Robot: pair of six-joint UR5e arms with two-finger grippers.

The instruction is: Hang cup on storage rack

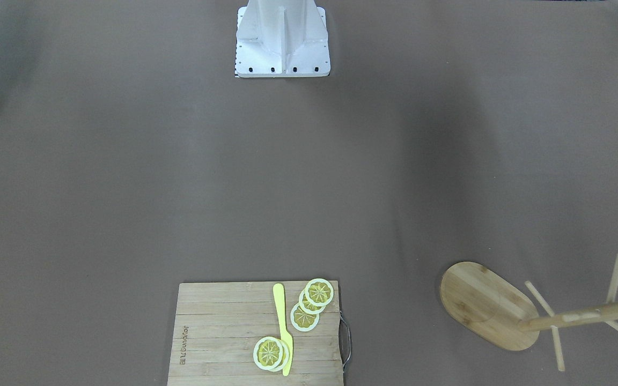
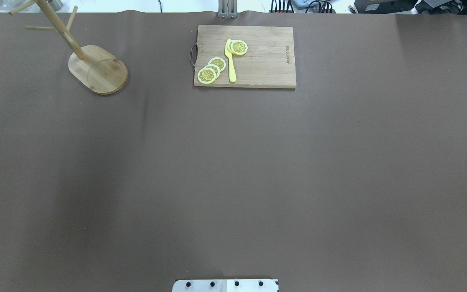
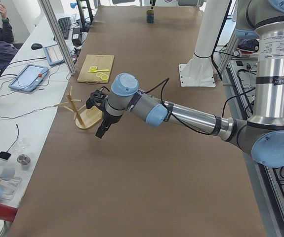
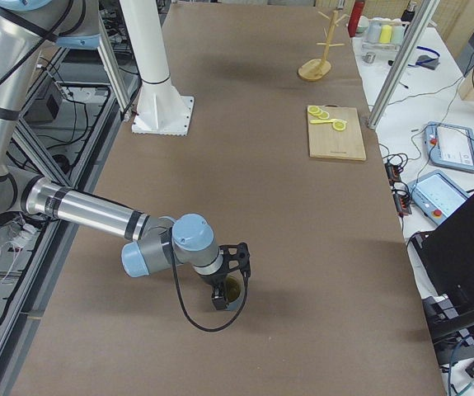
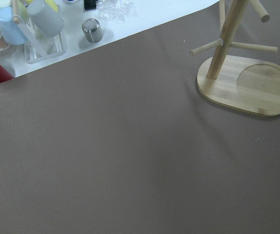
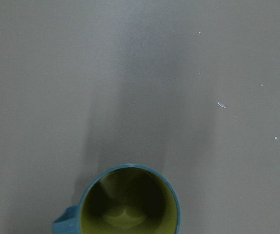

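The dark blue cup point(image 6: 130, 200) with a yellow-green inside stands upright on the table, its handle at the lower left in the right wrist view. In the exterior right view my right gripper point(image 4: 224, 295) is above the cup point(image 4: 233, 290); I cannot tell if it is open or shut. The bamboo storage rack point(image 2: 95, 69) stands upright at the table's far left corner, and also shows in the front-facing view point(image 1: 488, 305) and the left wrist view point(image 5: 247, 87). My left gripper point(image 3: 102, 129) hovers near the rack point(image 3: 80, 111); I cannot tell its state.
A slatted cutting board point(image 2: 258, 61) with lemon slices point(image 2: 211, 71) and a yellow knife point(image 2: 230, 61) lies at the far middle edge. The white robot pedestal point(image 1: 282, 37) stands at the near edge. Bottles and a metal cup point(image 5: 92, 30) sit beyond the table's left end.
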